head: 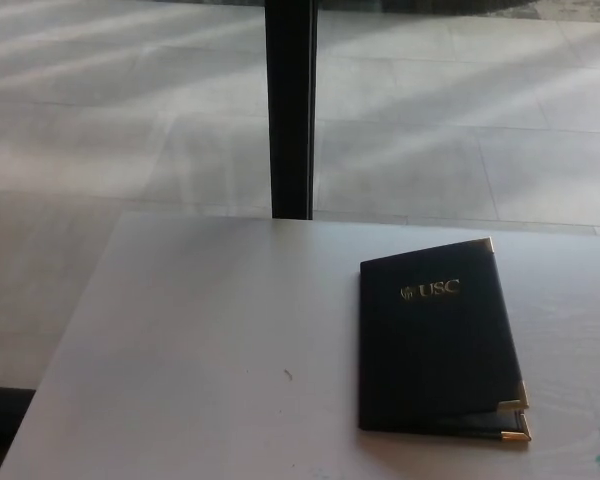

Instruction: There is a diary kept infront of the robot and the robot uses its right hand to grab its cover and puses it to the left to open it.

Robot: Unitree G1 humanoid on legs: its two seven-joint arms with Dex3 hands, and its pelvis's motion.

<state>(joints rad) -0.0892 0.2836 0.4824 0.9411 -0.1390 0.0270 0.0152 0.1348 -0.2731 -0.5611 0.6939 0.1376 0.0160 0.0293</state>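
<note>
Head view. A dark diary point(437, 340) stamped "USC" in gold lies flat on the white table point(200, 340), closed, with 3 gold corner caps visible. It sits right of the black vertical post point(289, 105) that rises beyond the table's far edge. Neither robot hand appears in the frame, so neither hand's position nor grasp can be told. Pale tiled floor point(100, 110) lies beyond.
</note>
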